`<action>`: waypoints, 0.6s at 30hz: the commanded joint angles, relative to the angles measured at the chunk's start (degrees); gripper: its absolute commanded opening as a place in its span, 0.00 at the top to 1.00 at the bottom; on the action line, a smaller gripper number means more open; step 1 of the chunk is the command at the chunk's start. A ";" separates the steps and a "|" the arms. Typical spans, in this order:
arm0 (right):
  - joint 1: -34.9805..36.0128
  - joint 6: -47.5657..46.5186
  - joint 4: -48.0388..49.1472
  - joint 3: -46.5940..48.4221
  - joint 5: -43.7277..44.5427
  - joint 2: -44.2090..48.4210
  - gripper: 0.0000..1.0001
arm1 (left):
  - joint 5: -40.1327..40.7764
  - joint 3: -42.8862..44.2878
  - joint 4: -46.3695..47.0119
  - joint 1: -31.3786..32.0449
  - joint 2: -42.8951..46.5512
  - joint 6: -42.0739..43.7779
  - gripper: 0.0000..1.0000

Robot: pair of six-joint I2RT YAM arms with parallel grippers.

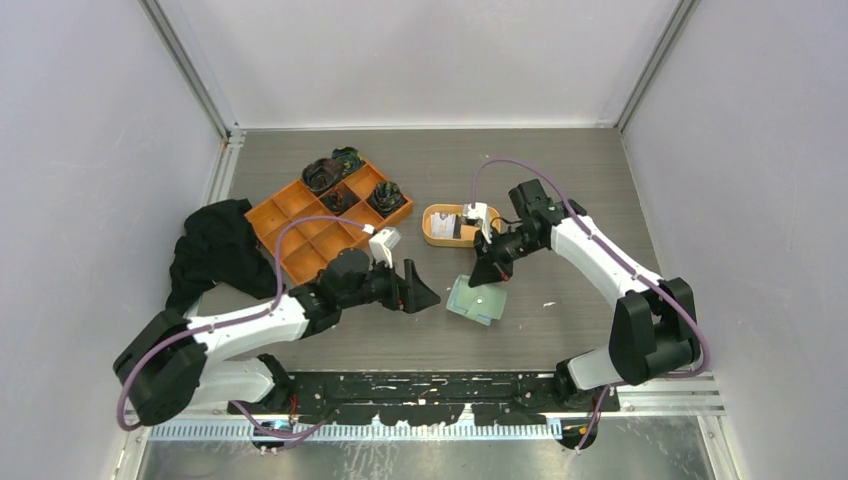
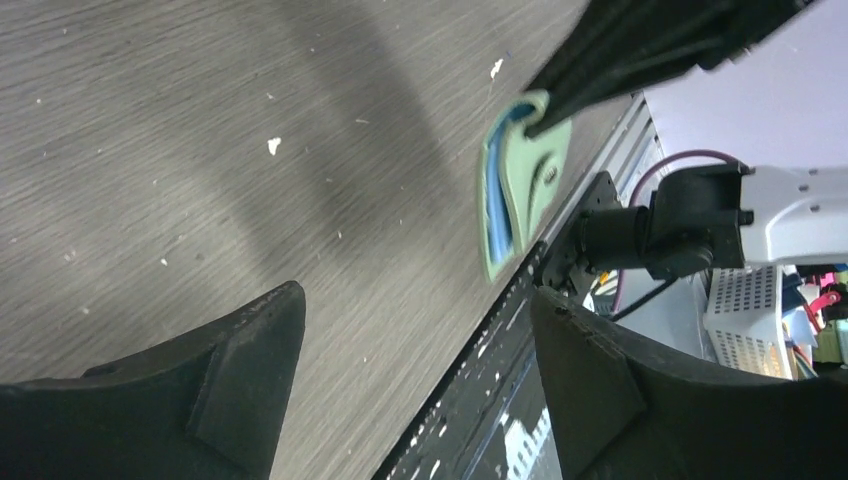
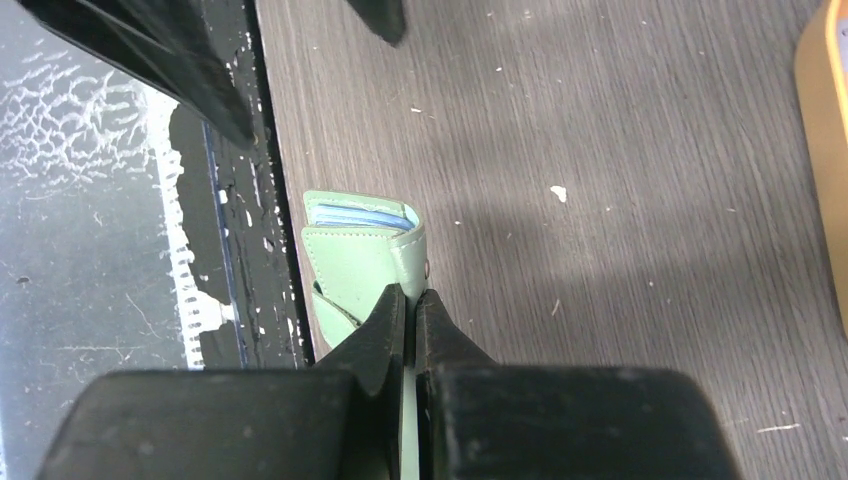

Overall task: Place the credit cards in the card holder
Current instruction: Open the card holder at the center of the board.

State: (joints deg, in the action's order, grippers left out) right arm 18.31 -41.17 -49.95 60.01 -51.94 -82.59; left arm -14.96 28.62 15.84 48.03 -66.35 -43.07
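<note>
Your right gripper (image 3: 410, 300) is pinched tight on a thin flap of the small sage-green folding card holder (image 3: 362, 245). The wallet hangs from the right gripper above the grey wood-grain table (image 1: 560, 190) between the two arms, near the front edge, with its glossy blue pockets just showing at the fold. So the step in hand looks like opening the holder, and no card appears to be inside it yet. The pale rectangular plastic credit cards (image 1: 444, 227) sit in the oval orange dish (image 1: 427, 226) just behind the wallet, untouched. Your left gripper (image 1: 422, 292) hangs low beside the wallet on its left, jaws spread wide and holding nothing. From here you probably need to peel the flap up and back without dragging the whole wallet along. Bring the left fingers across to grip the lower half before you peel. Only once the pockets face up and stay exposed does reaching for a card in the dish make sense.
</note>
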 commanded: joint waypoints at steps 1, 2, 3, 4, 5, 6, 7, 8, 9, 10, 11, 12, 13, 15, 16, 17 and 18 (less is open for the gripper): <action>1.48 -1.90 2.05 -0.44 -3.02 2.88 0.99 | 1.57 4.47 11.26 1.53 -5.79 -3.17 0.17; 1.72 -1.90 2.05 -0.42 -2.93 2.86 0.99 | 1.48 5.10 11.38 1.97 -7.08 -3.24 0.19; 1.92 -1.90 2.10 -0.42 -2.83 2.85 0.99 | 1.25 5.75 11.59 2.24 -8.20 -3.29 0.21; 2.10 -1.90 2.06 -0.42 -2.69 2.84 0.99 | 1.06 6.14 11.92 2.58 -9.18 -3.53 0.24; 2.25 -1.96 2.16 -0.42 -2.53 2.87 0.99 | 0.70 6.52 12.46 2.85 -10.23 -3.86 0.27; 2.44 -1.97 2.30 -0.50 -2.36 2.87 0.99 | 0.07 6.84 13.29 3.05 -11.07 -4.17 0.31; 2.70 -1.93 2.44 -0.50 -2.06 2.83 0.99 | -0.47 7.21 13.80 3.35 -11.95 -4.41 0.34; 2.92 -1.90 2.49 -0.51 -1.72 2.78 0.99 | -0.92 7.75 14.02 3.65 -12.63 -4.59 0.37; 3.17 -1.78 2.71 -0.51 -1.41 2.78 0.99 | -1.28 8.29 14.04 4.03 -13.39 -4.60 0.38; 3.34 -1.65 2.75 -0.51 -1.08 2.74 0.99 | -1.56 8.75 14.04 4.43 -14.16 -4.61 0.39; 3.43 -1.52 2.90 -0.51 -0.92 2.78 0.99 | -1.67 9.19 14.05 4.94 -14.83 -4.63 0.40; 3.49 -1.40 3.05 -0.51 -0.88 2.81 0.99 | -1.89 9.51 14.00 5.30 -15.54 -4.65 0.41; 3.63 -1.31 3.08 -0.55 -0.81 2.86 0.99 | -2.18 9.93 14.04 5.65 -16.14 -4.80 0.42; 3.74 -1.20 3.22 -0.59 -0.66 2.95 0.99 | -2.78 10.66 14.04 6.21 -17.71 -4.98 0.44; 3.83 -1.20 3.23 -0.64 -0.58 2.91 0.99 | -3.01 10.97 14.05 6.44 -18.29 -5.00 0.46; 3.84 -1.20 3.22 -0.63 -0.53 3.01 0.99 | -3.39 11.28 14.04 6.58 -18.95 -4.98 0.50; 3.96 -1.20 3.28 -0.68 -0.53 3.00 0.99 | -3.67 11.71 14.05 6.71 -19.54 -5.01 0.54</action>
State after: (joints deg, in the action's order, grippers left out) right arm 21.76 -42.13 -48.18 59.44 -51.99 -81.67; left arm -16.71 37.43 25.96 53.95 -84.27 -47.97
